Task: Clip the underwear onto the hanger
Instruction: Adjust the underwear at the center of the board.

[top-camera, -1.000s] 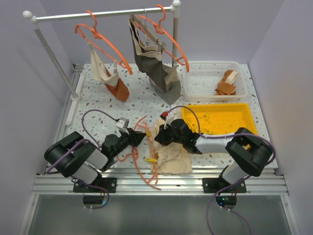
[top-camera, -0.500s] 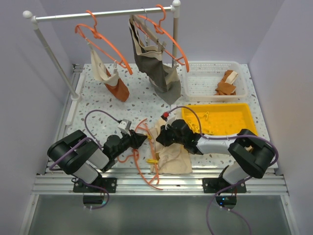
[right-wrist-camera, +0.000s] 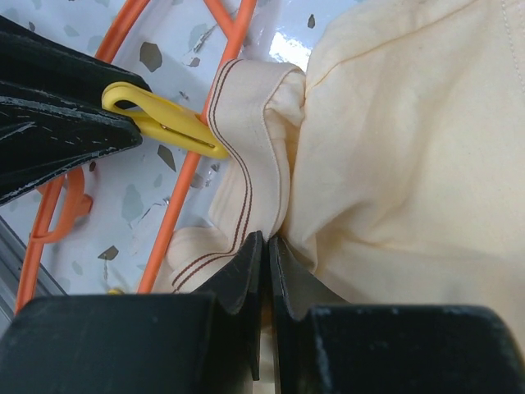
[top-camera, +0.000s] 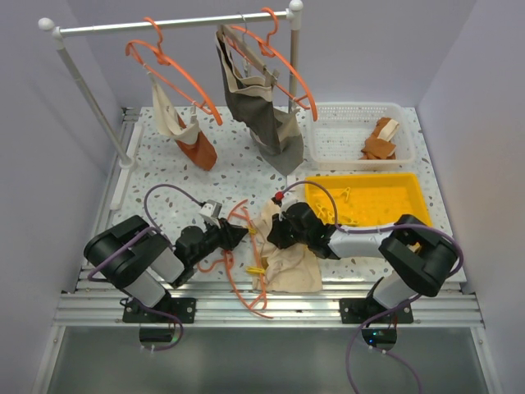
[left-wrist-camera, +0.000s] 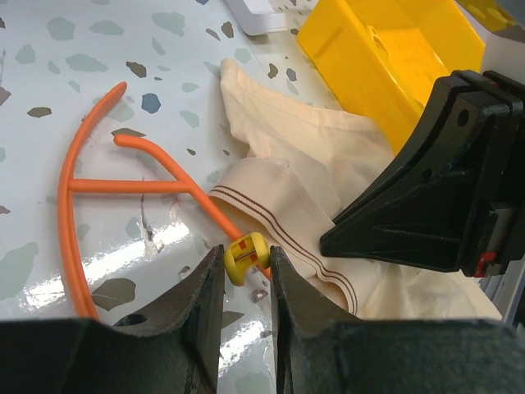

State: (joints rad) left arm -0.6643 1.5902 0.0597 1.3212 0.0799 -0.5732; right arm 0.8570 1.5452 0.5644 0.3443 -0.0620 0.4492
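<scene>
The cream underwear (top-camera: 289, 261) lies crumpled on the table between the arms, its striped waistband (left-wrist-camera: 271, 197) lying against the bar of the orange hanger (top-camera: 232, 283). In the left wrist view the hanger (left-wrist-camera: 90, 185) lies flat on the table. My left gripper (left-wrist-camera: 244, 275) is shut on a yellow clip (left-wrist-camera: 244, 256), which sits at the bar and the waistband edge. In the right wrist view the clip (right-wrist-camera: 164, 121) reaches the waistband. My right gripper (right-wrist-camera: 267, 242) is shut on a fold of the underwear (right-wrist-camera: 394, 148) just beside it.
A yellow bin (top-camera: 410, 190) holding clips stands behind the right arm, with a white basket (top-camera: 344, 115) of rust cloth behind it. The rack rail (top-camera: 172, 23) at the back carries orange hangers with a dark garment (top-camera: 262, 107) and smaller cloths. Another yellow clip (top-camera: 255, 268) lies by the underwear.
The left gripper with the clip has barely moved. The right gripper keeps its pinch on the cloth, moved a little down and to the right.
</scene>
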